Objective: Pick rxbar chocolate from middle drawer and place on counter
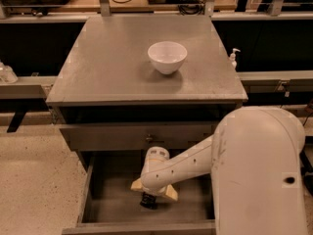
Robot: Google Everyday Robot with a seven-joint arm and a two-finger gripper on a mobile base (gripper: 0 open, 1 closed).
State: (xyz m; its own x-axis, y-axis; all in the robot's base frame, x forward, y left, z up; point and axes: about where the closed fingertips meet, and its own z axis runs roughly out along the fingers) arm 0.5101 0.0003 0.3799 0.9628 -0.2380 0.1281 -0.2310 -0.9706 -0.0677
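The middle drawer (105, 199) is pulled open below the counter (112, 67), and its grey floor shows. My gripper (150, 196) reaches down inside the drawer from the right, near the middle of the floor. A small dark piece (148, 201) shows right under the gripper's tip. It looks like the rxbar chocolate's black wrapper, mostly hidden by the gripper. I cannot tell whether it is held or lies on the floor.
A white bowl (167, 57) stands on the counter, right of centre. The shut top drawer front (122, 136) with a small knob sits just above the open drawer. My white arm housing (259, 175) fills the lower right. A small bottle (233, 58) stands beyond the counter's right edge.
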